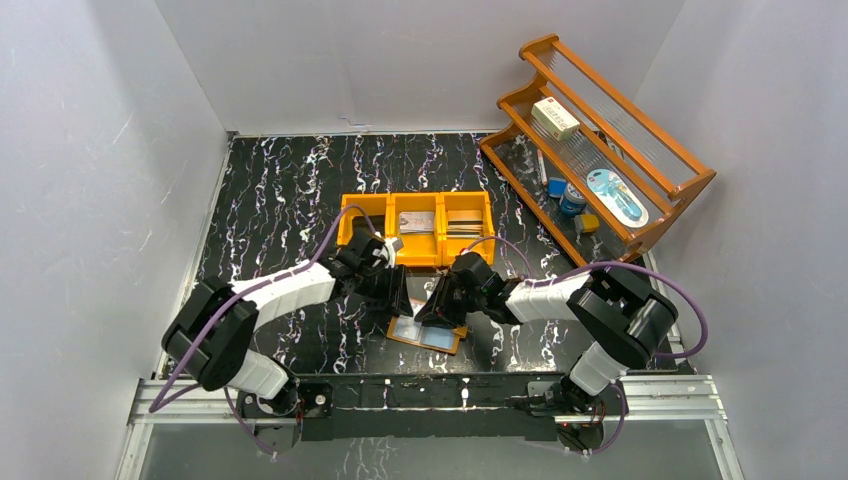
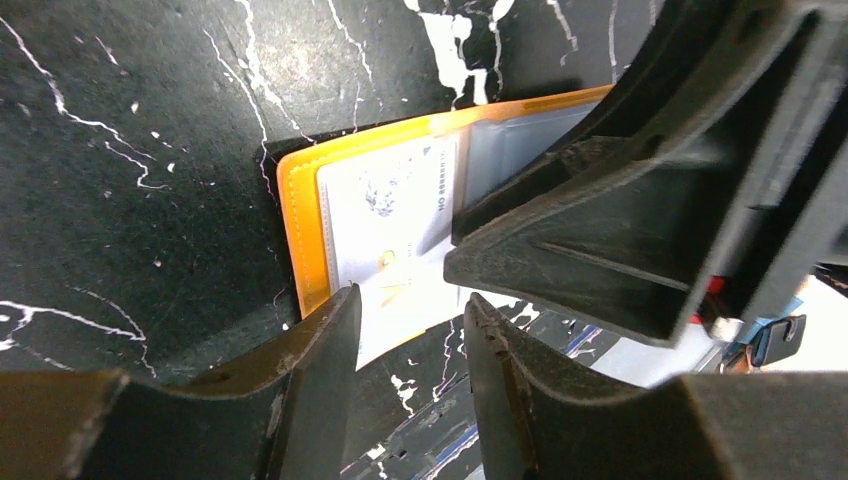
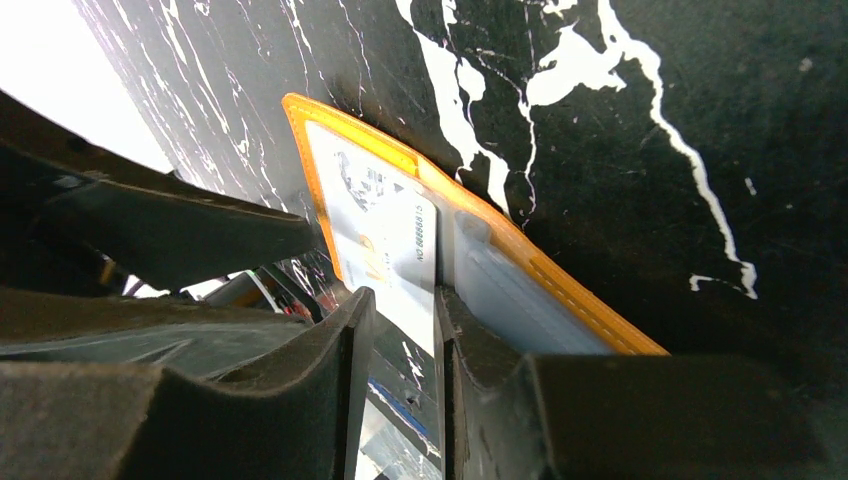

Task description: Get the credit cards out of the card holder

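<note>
So the left claw (image 2: 410,302) sits right at the edge of the card holder (image 2: 297,215) with its jaws part open and nothing pinched. You can see a pale credit card (image 2: 385,220) through the gap between the two fingers. The right claw (image 3: 403,297) is down at the same card holder from the other side, jaws also apart and not clamped on anything I can make out. One finger looks like it's on the clear sleeve (image 3: 520,290) beside the card, but I can't tell if it's really touching. The card holder lies opened flat on the black marbled desk (image 2: 130,200). The card is in one leaf's sleeve, with an edge poking out past the orange border toward the claws. My take on handling (just a guess from the looks): the card is thin, stiff, slick and weighs next to nothing. The sleeve will drag on it, so the light card holder will slide along unless one claw pins the orange leaf. The best grab is that exposed edge, pinched across its flat faces and pulled straight out along the sleeve. Past the card holder, on the side away from the arms, there's an orange three-slot bin (image 1: 416,198) with what look like cards in it.
</note>
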Controlling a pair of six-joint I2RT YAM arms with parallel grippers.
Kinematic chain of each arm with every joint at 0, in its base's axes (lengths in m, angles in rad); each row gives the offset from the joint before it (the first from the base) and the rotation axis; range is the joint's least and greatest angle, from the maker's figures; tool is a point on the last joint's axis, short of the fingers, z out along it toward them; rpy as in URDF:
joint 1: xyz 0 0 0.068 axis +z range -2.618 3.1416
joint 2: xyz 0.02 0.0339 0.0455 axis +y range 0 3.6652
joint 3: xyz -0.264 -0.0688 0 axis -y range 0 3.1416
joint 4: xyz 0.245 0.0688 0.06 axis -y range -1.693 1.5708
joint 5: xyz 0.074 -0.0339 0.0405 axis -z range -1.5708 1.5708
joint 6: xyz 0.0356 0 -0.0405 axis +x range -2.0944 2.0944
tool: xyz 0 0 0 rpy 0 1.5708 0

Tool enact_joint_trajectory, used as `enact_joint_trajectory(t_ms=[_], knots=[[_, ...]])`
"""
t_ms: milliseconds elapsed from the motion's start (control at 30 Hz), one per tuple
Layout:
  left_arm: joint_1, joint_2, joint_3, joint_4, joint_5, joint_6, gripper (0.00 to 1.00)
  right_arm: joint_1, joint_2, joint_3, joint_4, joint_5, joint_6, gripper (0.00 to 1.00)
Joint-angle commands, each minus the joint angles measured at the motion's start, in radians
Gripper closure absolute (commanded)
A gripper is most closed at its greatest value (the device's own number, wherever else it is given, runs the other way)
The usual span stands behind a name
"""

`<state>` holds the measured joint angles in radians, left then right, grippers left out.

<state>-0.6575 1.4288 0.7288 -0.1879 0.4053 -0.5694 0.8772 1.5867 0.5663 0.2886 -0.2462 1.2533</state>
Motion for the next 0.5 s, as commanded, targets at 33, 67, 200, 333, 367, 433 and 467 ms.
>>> enact_joint_trajectory(t_ms=[33,67,200,333,367,433,467], knots=[[-0.010,0.053,-0.005,0.002,0.037,-0.025,0.64,0.000,0.010,-0.003,-0.080,0.045,-0.026,0.63],[-0.011,0.058,-0.014,0.002,0.028,-0.037,0.65,-0.001,0.007,-0.004,-0.082,0.047,-0.024,0.62],[-0.011,0.056,-0.050,-0.016,-0.013,-0.064,0.69,0.000,-0.008,0.001,-0.109,0.065,-0.016,0.57],[-0.013,0.032,-0.083,-0.026,-0.031,-0.068,0.70,0.000,-0.042,0.030,-0.177,0.112,-0.027,0.54],[-0.014,0.025,-0.088,-0.028,-0.036,-0.069,0.70,0.000,-0.050,0.037,-0.196,0.126,-0.029,0.52],[-0.014,0.015,-0.096,-0.028,-0.043,-0.073,0.70,0.000,-0.057,0.037,-0.198,0.135,-0.026,0.52],[-0.014,0.008,-0.096,-0.026,-0.043,-0.076,0.71,-0.001,-0.050,0.038,-0.193,0.130,-0.024,0.52]])
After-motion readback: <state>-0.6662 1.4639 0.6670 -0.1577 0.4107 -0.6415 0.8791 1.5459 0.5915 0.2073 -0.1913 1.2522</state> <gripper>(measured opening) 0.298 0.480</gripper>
